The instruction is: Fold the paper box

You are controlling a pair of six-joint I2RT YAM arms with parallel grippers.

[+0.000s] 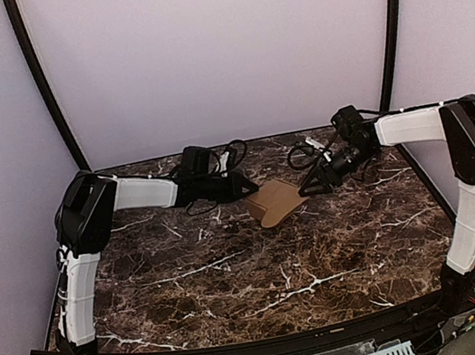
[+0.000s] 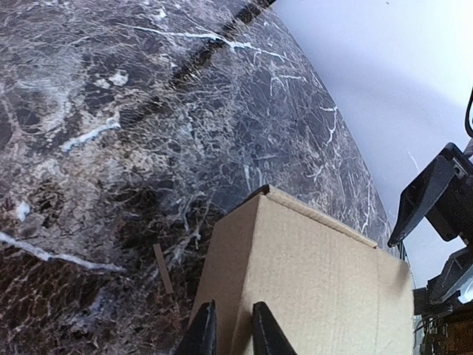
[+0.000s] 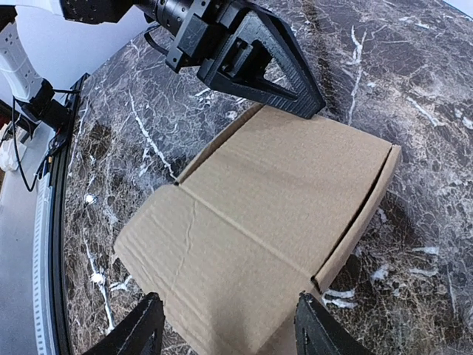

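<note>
Two dark fingers of the left gripper sat close together, with a folded edge of the paper box caught in the narrow gap between them. From the right wrist view, that gripper tapered to a point against the box's far edge. The right gripper was spread wide and held nothing; its fingers stood on either side of the box's near flap, which lay flat and unfolded. The box was plain brown and only partly raised, with one side wall turned up along the edge at the right of the right wrist view. It sat toward the back of the dark marble table, between the two grippers. A small cardboard sliver lay on the marble just beside the box.
</note>
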